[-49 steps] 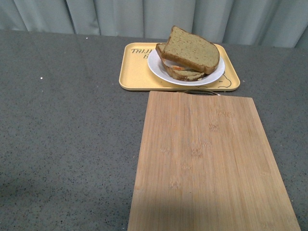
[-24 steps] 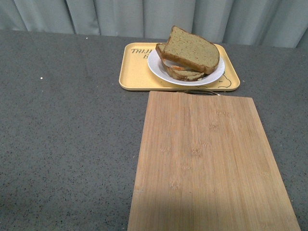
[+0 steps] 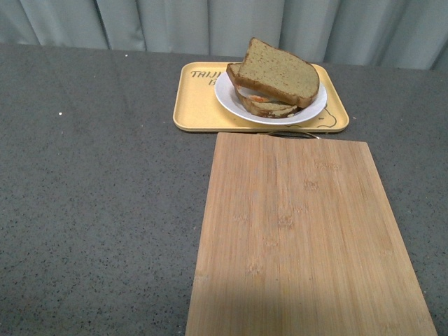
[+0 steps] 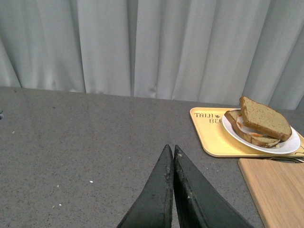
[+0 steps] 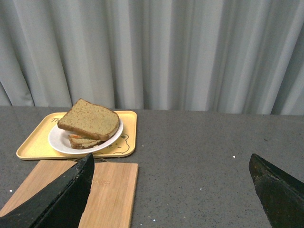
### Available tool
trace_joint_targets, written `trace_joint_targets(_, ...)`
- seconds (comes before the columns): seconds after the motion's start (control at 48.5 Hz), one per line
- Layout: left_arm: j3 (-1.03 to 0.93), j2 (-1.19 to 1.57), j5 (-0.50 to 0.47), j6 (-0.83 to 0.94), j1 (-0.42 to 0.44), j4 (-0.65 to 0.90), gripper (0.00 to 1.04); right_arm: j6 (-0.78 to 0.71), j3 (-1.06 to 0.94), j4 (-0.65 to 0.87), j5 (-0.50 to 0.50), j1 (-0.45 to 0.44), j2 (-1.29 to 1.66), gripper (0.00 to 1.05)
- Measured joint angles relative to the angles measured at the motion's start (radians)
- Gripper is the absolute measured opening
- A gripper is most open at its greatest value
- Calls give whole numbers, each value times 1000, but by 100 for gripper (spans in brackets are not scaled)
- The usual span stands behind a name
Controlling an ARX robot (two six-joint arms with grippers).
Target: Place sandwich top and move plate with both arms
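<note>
The sandwich top (image 3: 278, 71), a golden-brown bread slice, lies tilted on the stacked filled slices on the white plate (image 3: 231, 103). The plate sits on a yellow tray (image 3: 196, 105) at the far side of the table. No arm shows in the front view. In the left wrist view my left gripper (image 4: 172, 148) is shut with nothing in it, well short of the plate (image 4: 289, 145) and off to its side, with the sandwich top (image 4: 264, 118) on it. In the right wrist view my right gripper (image 5: 171, 161) is open wide and empty, far back from the plate (image 5: 59, 140) and sandwich top (image 5: 90, 119).
A bamboo cutting board (image 3: 301, 231) lies on the grey table just in front of the tray, reaching to the near edge. Pale curtains (image 3: 210, 21) hang behind the table. Bare grey tabletop (image 3: 91, 189) stretches to the left of the board.
</note>
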Motion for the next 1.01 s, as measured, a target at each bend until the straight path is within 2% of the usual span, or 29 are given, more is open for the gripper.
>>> trace_joint_targets(0.392,0,-87,0,0,0,-87,4,0,0,0,0,0,0,95)
trace_joint_targets(0.495,0,-233,0,0,0,-256,4,0,0,0,0,0,0,95)
trace_joint_targets(0.783,0,-257,0,-1,0,-264,4,0,0,0,0,0,0,95)
trace_joint_targets(0.865,0,-258,0,0,0,-264,16,0,0,0,0,0,0,95)
trace_joint_targets(1.01,0,-258,0,0,0,-264,48,0,0,0,0,0,0,95)
